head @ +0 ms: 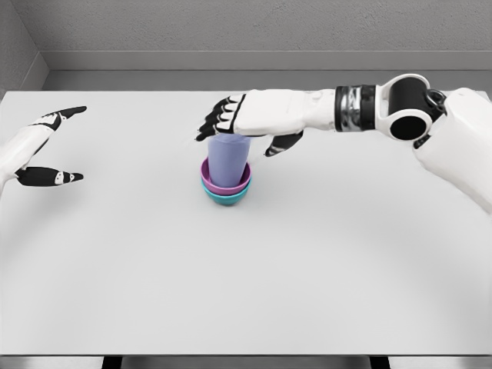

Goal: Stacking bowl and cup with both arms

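Cup [228,163], lavender, smooth, tapered: nested in purple bowl [206,179] atop teal bowl [227,201]; spread right hand [244,123] poised above; left hand [42,146] spread, far left.

The right arm [453,138] is clad in smooth white shells — a broad, rounded upper casing near the frame's edge, then a bulky joint [411,115] made of black drums ringed in white. Next to that joint, toward the hand, sits a wrist band [355,108] of black and silvery-grey rings. Beyond the band the forearm [300,108] is plain white and tapers a little. The right hand [242,119] has a white back and white knuckle plates, with black fingers and a black thumb. The left hand [38,146] matches it — white casing along the palm, black fingers [65,114] with small white patches at the joints.
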